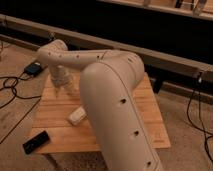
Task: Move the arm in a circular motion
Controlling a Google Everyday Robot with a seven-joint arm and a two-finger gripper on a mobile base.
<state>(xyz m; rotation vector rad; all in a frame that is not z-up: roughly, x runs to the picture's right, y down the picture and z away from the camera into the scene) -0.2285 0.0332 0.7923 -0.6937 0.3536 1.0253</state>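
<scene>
Arm [107, 87] spans the worktop [140, 107]; claw [61, 87] hangs low at far left, part open. Risk: a low sweep could clip the white block [76, 116] or the clear cup [72, 82] beside it.

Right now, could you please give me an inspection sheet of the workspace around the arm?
Surface: wooden table, slatted top, on a carpeted floor.
Job's things: the arm, cream-white, sweeps from lower right across the table toward the upper left.
Clutter: a small white block near the table's middle; a dark flat device at the front left corner; a pale cup-like thing beside the wrist, too blurred to name.
Grippers: the gripper hangs over the table's back left part.
Cables: dark cables and a blue-topped box on the floor left; another cable right.
Surroundings: a dark wall with a pale ledge behind.
</scene>
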